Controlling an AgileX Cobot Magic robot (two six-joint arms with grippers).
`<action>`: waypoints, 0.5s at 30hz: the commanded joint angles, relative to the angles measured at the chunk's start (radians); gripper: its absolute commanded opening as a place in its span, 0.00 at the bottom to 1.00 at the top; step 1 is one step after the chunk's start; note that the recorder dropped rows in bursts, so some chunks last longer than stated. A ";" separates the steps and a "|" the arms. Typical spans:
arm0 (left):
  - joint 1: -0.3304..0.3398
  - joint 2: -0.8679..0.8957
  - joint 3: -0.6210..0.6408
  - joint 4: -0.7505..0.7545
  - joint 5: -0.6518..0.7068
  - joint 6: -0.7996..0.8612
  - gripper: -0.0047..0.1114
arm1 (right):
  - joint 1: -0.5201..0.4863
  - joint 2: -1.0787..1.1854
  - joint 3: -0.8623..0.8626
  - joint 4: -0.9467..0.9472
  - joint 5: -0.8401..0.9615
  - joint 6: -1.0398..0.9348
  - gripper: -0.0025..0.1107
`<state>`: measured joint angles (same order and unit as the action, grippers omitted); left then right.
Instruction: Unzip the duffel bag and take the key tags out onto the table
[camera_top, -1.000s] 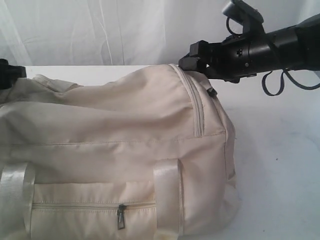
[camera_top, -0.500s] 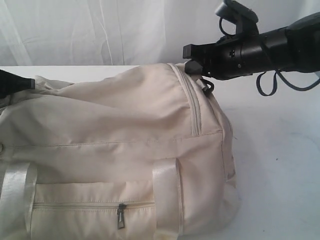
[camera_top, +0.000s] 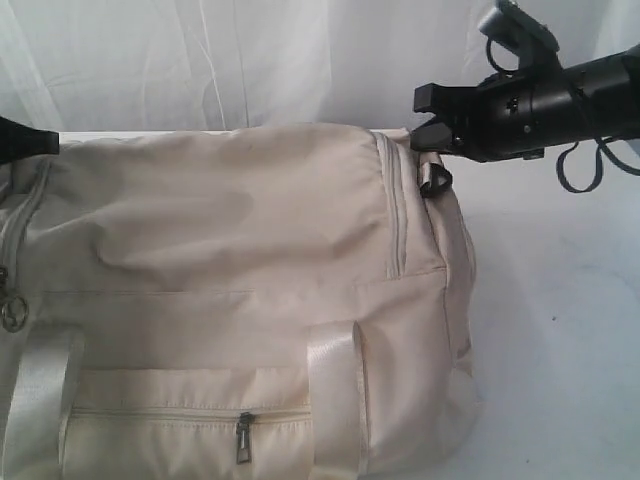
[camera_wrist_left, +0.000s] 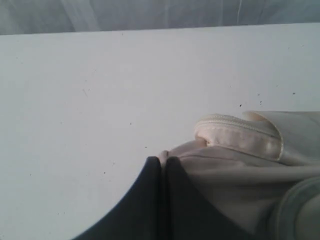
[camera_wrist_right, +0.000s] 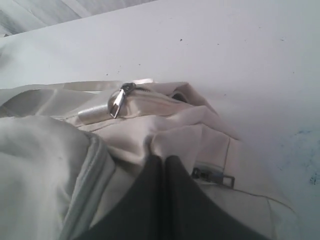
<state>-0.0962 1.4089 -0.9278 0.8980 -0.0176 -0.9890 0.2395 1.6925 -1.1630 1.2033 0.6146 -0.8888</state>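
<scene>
The cream duffel bag (camera_top: 230, 250) lies on the white table (camera_top: 560, 300), stretched taut between both arms. My left gripper (camera_top: 48, 142) is at the bag's left end; in the left wrist view it (camera_wrist_left: 162, 160) is shut on a fold of the duffel bag (camera_wrist_left: 240, 165). At the right end, my right gripper (camera_top: 425, 128) is shut on the fabric just above a hanging strap loop (camera_top: 435, 178). The right wrist view shows that gripper (camera_wrist_right: 162, 158) pinching a ridge of the duffel bag (camera_wrist_right: 190, 130), with a metal zipper pull (camera_wrist_right: 117, 102) beyond it. The bag looks zipped. The key tags are hidden.
A front pocket with its own zipper pull (camera_top: 242, 438) faces the camera between two pale webbing straps (camera_top: 335, 400). A metal ring (camera_top: 12, 316) hangs at the bag's left end. A white curtain (camera_top: 250, 60) backs the table. Bare tabletop lies to the right of the bag.
Both grippers went from open to shut on the bag's fabric. The right gripper moved right, and the bag's top is now pulled flat and taut.
</scene>
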 joint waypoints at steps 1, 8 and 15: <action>0.014 -0.070 -0.006 0.033 0.080 0.002 0.04 | -0.086 -0.005 -0.003 -0.061 -0.050 0.003 0.02; 0.014 -0.119 -0.006 0.033 0.082 0.000 0.04 | -0.106 -0.005 -0.003 -0.221 -0.043 0.005 0.02; 0.014 -0.122 -0.006 0.030 0.088 -0.004 0.04 | -0.106 -0.024 -0.005 -0.206 -0.018 -0.002 0.03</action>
<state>-0.1071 1.3197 -0.9199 0.8869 -0.0240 -0.9890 0.1694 1.6907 -1.1630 1.0598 0.6808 -0.8826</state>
